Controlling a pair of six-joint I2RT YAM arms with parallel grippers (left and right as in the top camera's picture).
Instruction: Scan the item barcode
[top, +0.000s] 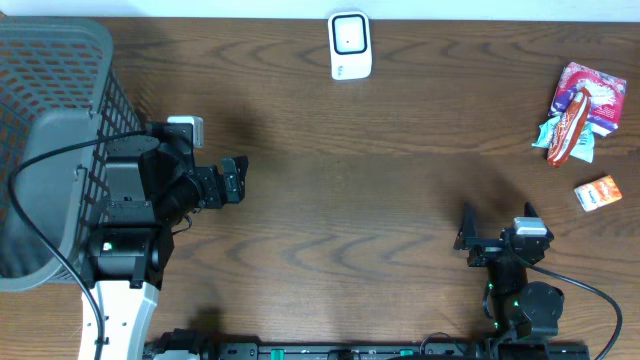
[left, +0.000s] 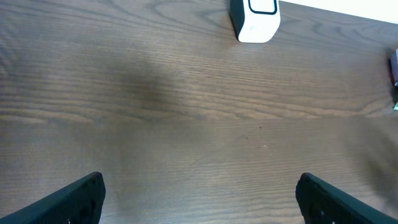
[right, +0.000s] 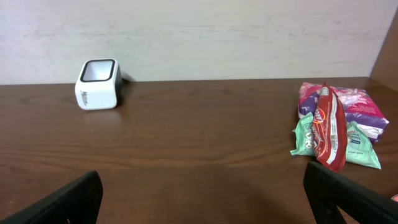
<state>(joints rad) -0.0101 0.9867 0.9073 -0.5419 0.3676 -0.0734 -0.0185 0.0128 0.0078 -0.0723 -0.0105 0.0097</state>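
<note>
Several soft packets (top: 597, 95) lie heaped at the far right of the tabletop (top: 400, 200), with a red sachet (top: 568, 128) on top and a small orange box (top: 597, 192) just nearer. The sachet is probably light, crinkly and slippery, best pinched across its flat middle; the box looks stiffer. The scanner (top: 350, 45) stands far centre. The right claw (top: 497, 222) and left claw (top: 237, 178) both gape wide, empty.
</note>
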